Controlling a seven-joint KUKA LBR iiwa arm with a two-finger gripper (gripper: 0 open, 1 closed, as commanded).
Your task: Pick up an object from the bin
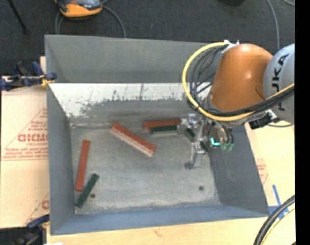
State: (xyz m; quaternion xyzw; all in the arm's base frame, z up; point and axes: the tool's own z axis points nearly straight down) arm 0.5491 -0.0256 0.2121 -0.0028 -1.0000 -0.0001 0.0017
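While the two-finger gripper (192, 160) hangs low at 3 o'clock of the grey metal bin (144, 68), a dark green stick shows at its fingers. Open or closed: cannot tell. Nearest other targets are a red-brown flat bar (161, 123) and, just beside it, a dark green thin stick (162, 129), at its 10 o'clock by the back wall. Best bet: shift over one, align across its narrow width, then descend.

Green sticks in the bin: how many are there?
3 green sticks: one in the near-left corner, one at the back beside a red stick, one at the gripper's fingers. The arm may hide others.
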